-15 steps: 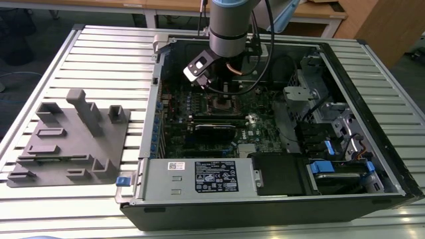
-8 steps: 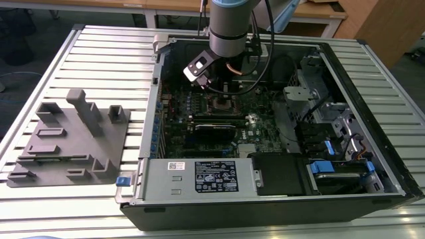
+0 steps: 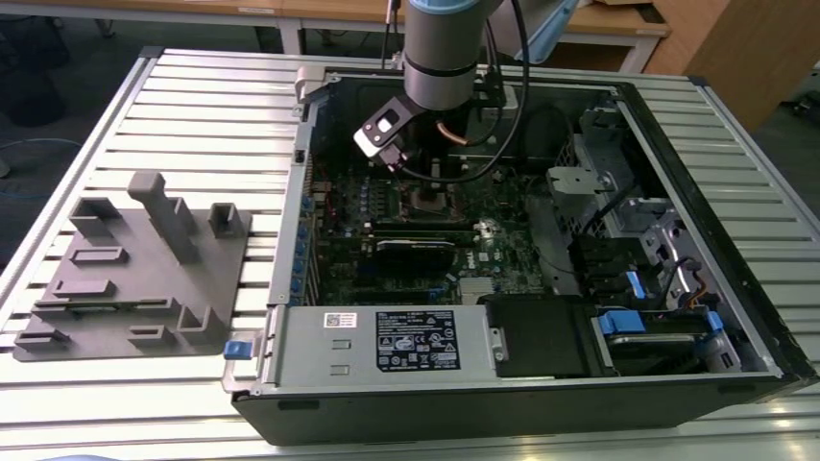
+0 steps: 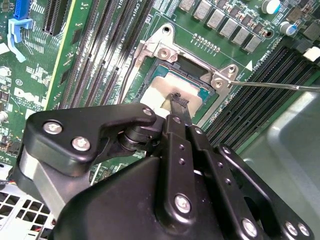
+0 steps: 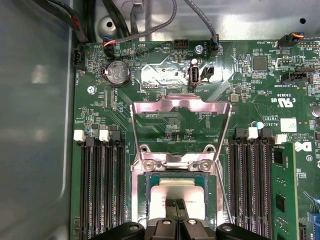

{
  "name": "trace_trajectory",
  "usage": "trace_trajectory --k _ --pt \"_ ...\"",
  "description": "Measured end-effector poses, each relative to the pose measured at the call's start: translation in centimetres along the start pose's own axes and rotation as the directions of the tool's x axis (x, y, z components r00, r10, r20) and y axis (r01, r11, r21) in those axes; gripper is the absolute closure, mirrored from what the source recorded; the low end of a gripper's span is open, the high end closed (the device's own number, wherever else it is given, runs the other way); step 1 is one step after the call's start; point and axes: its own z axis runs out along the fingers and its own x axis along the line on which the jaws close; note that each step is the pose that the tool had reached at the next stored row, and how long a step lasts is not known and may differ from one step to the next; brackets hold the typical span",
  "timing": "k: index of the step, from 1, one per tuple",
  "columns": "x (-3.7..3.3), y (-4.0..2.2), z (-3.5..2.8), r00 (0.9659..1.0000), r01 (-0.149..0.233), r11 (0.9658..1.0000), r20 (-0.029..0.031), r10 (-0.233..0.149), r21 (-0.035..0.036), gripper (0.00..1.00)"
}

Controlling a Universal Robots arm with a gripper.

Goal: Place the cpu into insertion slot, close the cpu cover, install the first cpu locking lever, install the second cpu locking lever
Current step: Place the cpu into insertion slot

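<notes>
The cpu [image 5: 172, 190], a small square chip with a dull silver top, lies flat in the insertion slot [image 5: 142, 200] on the green board. In the second wrist view the cpu [image 4: 160, 90] sits just past my fingertips. My gripper [image 5: 176, 204] is directly over the chip with its black fingers together, their tips at or just above its top. The cpu cover [image 5: 180, 106], a silvery frame with a cut-out middle, is swung open and lies back beyond the slot's hinge. A thin wire locking lever [image 4: 280, 86] sticks out free beside the slot. In the exterior view my gripper [image 3: 429, 187] is low inside the computer case [image 3: 717, 375].
Long black memory slots [image 5: 102, 190] flank the socket on both sides, one holding a green module [image 5: 282, 190]. Cables [image 3: 513, 125] hang near the arm. A power supply box [image 3: 384, 341] fills the case's near side. A grey fixture plate [image 3: 129, 279] lies on the slatted table at the exterior view's left.
</notes>
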Motion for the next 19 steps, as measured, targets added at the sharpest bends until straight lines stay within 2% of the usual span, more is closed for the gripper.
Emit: trace_trajectory --k 2,12,19 --pt "-0.01 0.01 -0.37 1.0 0.0 1.0 0.0016 0.0 0.001 0.89" --pt "0.04 0.13 -2.61 1.0 0.0 1.0 0.0019 0.0 0.0012 0.89" --pt "0.05 0.16 -2.95 1.0 0.0 1.0 0.0018 0.0 0.0011 0.89"
